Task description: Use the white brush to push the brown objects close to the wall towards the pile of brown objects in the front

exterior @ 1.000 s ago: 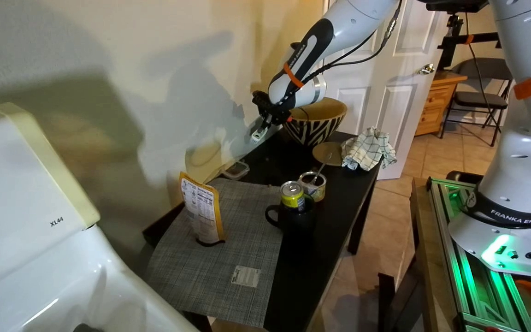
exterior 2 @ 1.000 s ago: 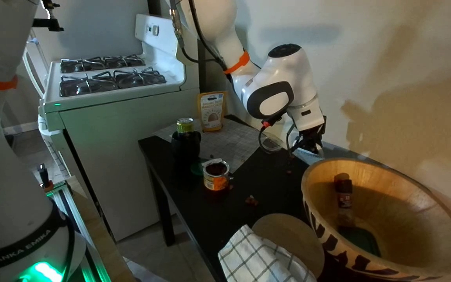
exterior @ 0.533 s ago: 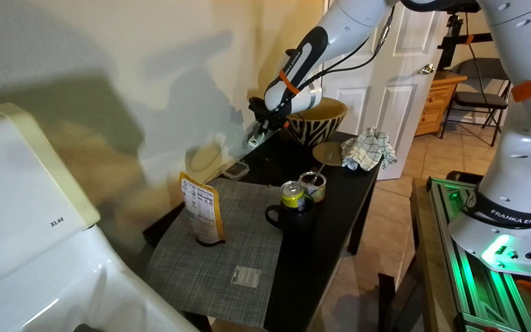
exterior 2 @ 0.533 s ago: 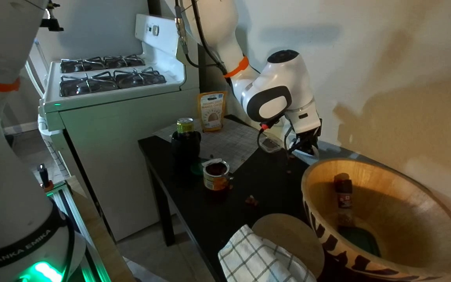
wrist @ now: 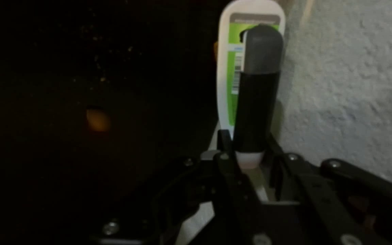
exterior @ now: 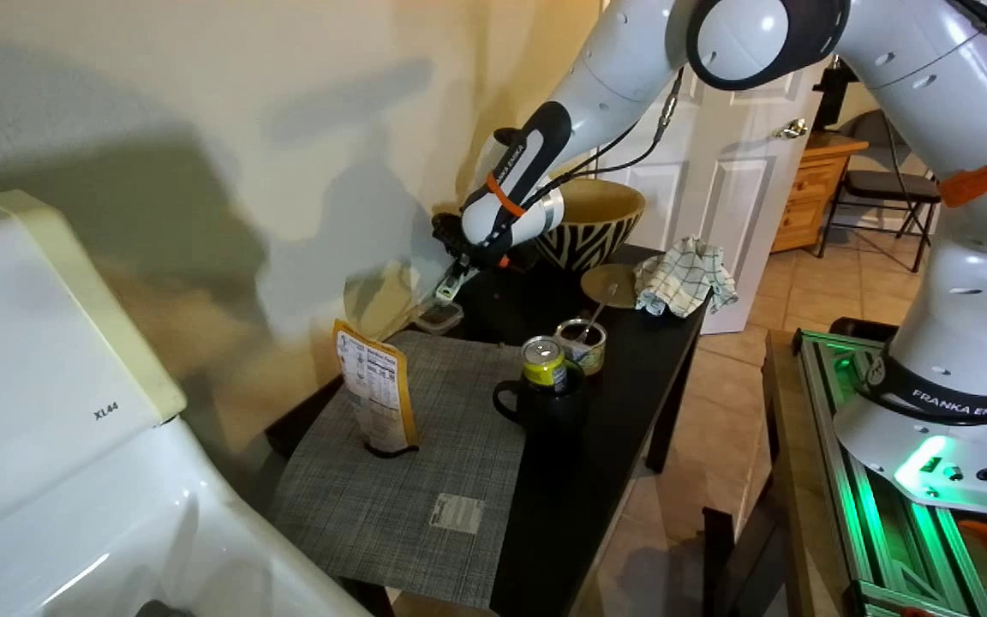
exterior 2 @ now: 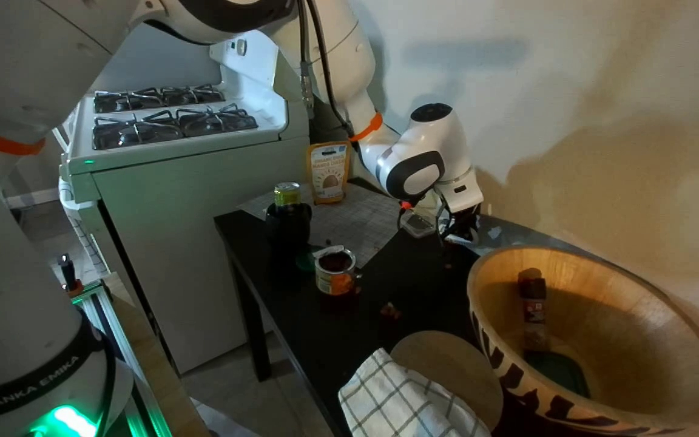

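Cream wall (exterior 2: 616,54): runs behind the black table (exterior 2: 337,346); a white stove (exterior 2: 192,255) stands beyond one end, a white panelled door (exterior: 742,206) past the other.
Gripper (wrist: 248,143): over the last second I've carried it along the wall, away from the zebra-striped wooden bowl (exterior 2: 628,328) and toward the small clear plastic tub (exterior: 435,326), dropping lower on the way.
Fingers (wrist: 224,141): closed from both sides on the dark handle (wrist: 257,102) of the white brush (wrist: 231,68).
White brush: head alongside the wall; I can't tell whether its underside presses on the table. In an exterior view its white end (exterior: 449,290) now shows just beside the tub, contact unclear.
Stray brown piece (exterior 2: 448,266): out on the table side of the brush, apart from it, unmoved this second. The wrist view adds an orange-brown sliver (wrist: 215,51) at the brush's edge, too blurred to call.
Front pile (exterior 2: 389,311): a small brown cluster, well apart from the brush and unchanged over the second, so I'd say this move has fed it nothing.
The push: I read this as lining up behind the wall-side pieces, sweep not yet begun. The useful stroke, to my mind, comes off the wall toward the pile.
Tub: the thing I'd watch; much further this way and the brush could knock it.
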Robot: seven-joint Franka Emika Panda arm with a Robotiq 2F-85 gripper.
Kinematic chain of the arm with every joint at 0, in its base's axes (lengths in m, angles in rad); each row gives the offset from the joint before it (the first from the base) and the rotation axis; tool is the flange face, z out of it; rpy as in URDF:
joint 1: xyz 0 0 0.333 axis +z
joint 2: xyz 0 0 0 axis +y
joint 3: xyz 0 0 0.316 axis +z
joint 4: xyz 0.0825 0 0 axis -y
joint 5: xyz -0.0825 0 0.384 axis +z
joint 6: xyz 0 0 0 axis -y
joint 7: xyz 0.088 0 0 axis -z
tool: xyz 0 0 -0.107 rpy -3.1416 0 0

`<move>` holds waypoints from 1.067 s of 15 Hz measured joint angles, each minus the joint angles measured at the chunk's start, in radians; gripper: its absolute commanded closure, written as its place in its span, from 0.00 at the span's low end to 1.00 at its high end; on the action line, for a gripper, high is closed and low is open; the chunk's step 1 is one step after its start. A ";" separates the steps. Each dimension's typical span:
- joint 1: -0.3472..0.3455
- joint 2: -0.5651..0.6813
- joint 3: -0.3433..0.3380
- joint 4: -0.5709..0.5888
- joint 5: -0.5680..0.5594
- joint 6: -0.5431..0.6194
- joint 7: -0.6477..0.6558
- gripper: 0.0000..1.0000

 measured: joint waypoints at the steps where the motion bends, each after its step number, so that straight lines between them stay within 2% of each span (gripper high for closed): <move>1: 0.006 0.010 -0.002 0.011 0.000 -0.011 0.000 0.94; 7: 0.018 0.018 -0.020 0.049 0.000 -0.123 0.019 0.94; 12: 0.018 -0.002 -0.041 0.107 -0.059 -0.384 0.037 0.94; 16: 0.018 -0.036 -0.056 0.102 -0.141 -0.571 0.073 0.94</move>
